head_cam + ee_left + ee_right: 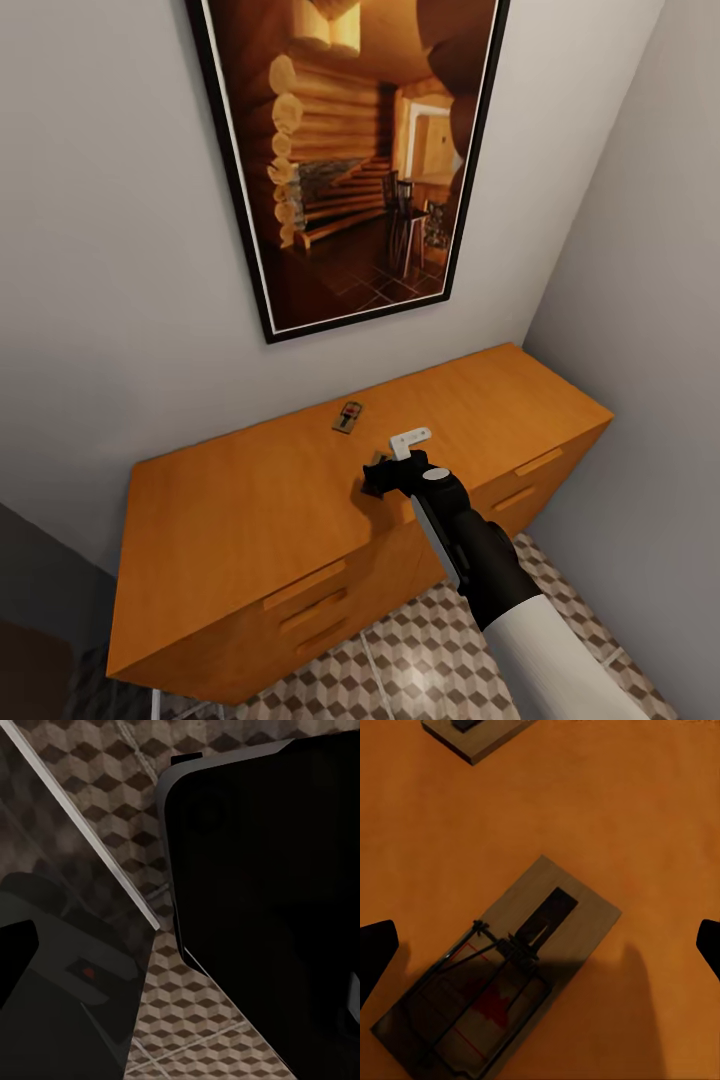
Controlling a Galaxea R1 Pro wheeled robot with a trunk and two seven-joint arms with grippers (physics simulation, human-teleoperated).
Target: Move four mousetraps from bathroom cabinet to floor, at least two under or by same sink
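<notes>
Mousetrap (502, 979) flat on cabinet (250, 500), between right gripper's (540, 949) wide-open fingertips (nothing held)

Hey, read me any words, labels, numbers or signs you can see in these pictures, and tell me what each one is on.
None can be read.
The mousetrap under the right gripper bears a red mark and thin red lines, but no letters show.
The second mousetrap on the cabinet is too small to read.
The framed picture shows a log-cabin room, no text.
A small red spot on the robot's dark body is not a legible sign.
</notes>
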